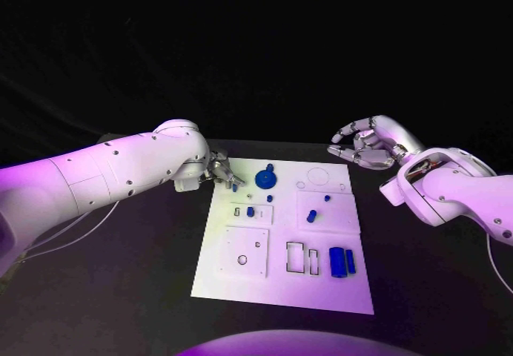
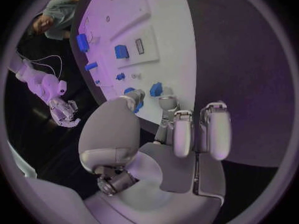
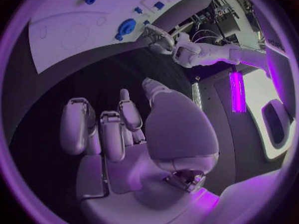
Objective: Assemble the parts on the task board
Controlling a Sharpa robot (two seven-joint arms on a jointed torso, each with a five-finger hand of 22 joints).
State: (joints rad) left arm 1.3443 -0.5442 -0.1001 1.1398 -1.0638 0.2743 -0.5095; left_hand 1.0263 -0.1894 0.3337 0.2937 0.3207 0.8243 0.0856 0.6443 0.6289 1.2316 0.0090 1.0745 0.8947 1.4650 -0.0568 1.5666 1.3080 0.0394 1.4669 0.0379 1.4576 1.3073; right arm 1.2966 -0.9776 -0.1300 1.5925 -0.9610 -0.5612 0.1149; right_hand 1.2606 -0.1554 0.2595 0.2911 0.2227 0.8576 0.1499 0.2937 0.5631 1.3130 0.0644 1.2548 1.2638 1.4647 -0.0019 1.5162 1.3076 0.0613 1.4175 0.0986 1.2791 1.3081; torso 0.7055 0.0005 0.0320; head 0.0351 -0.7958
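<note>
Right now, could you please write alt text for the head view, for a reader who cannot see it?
A white task board lies on a black table, with small blue parts on it. The left hand reaches over the board's far left corner; the right hand hovers empty beyond its far right corner.

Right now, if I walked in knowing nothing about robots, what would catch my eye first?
Probably the white task board glowing in the middle of the black table, dotted with small blue parts. Next, the two silver hands: the left hand reaches the board's far left corner, while the right hand hovers beyond its far right corner, fingers curled, holding nothing.
</note>
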